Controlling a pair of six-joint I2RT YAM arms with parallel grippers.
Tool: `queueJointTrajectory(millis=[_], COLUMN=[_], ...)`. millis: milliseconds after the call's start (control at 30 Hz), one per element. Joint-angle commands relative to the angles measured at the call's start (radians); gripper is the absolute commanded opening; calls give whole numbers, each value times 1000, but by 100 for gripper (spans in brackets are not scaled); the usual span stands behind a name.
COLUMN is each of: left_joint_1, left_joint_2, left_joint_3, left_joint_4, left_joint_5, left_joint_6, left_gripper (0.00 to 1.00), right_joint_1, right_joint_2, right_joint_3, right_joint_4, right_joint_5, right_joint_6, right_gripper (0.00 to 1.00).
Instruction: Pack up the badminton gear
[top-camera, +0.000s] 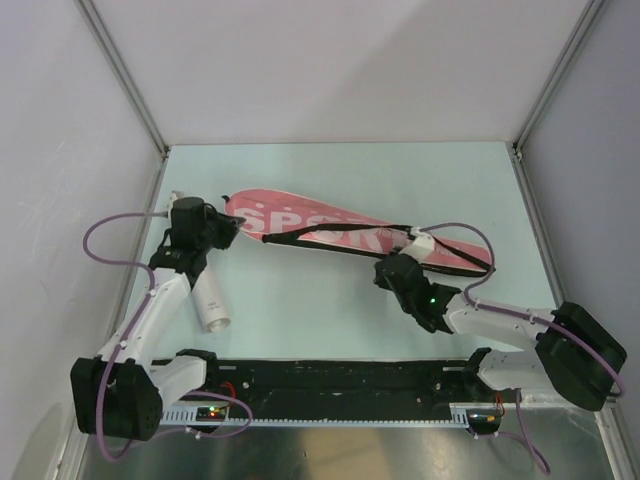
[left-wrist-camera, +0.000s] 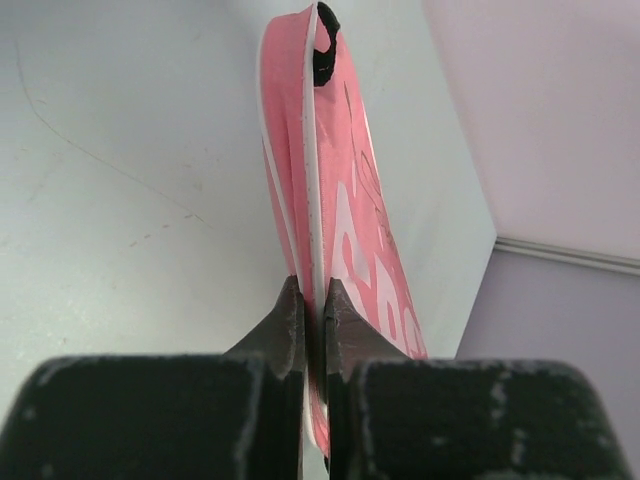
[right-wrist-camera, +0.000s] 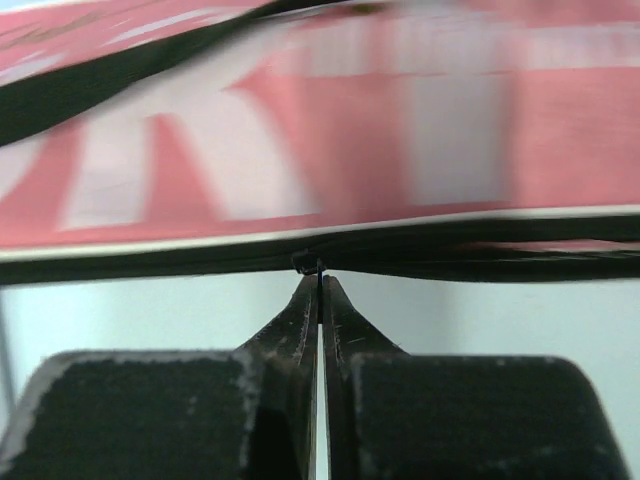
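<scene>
The pink bag slants up off the surface, wide end at 10 o'clock, rim pinched there by the left end effector. The right end effector is closed on what looks like the zipper pull; that skinny grip could be lost under a tug.

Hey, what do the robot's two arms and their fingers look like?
The left arm and the right arm both have white links and bulky black joints. A purple cable loops off each. A green light glows on the right one. The fingers are black, tapering to thin tips, with whitish scuffed edges.
</scene>
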Motion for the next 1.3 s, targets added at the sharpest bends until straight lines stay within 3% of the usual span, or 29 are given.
queueJointTrajectory(millis=[0, 267, 733, 1267], left_joint_1=[47, 194, 317, 378], left_joint_2=[23, 72, 228, 385], left_joint_3=[73, 145, 309, 535], left_joint_4=[3, -47, -79, -134], left_joint_5=[-76, 16, 94, 111], left_joint_6=[102, 198, 411, 637], left_gripper=[0, 0, 0, 0], right_joint_1=[-111, -381, -831, -993], right_joint_2=[-90, -224, -196, -183], right_joint_3=[-49, -94, -128, -127], right_joint_4=[-175, -274, -209, -167], right_joint_5=[112, 93, -109, -311], right_joint_6=[103, 94, 28, -10], right_gripper=[0, 0, 0, 0])
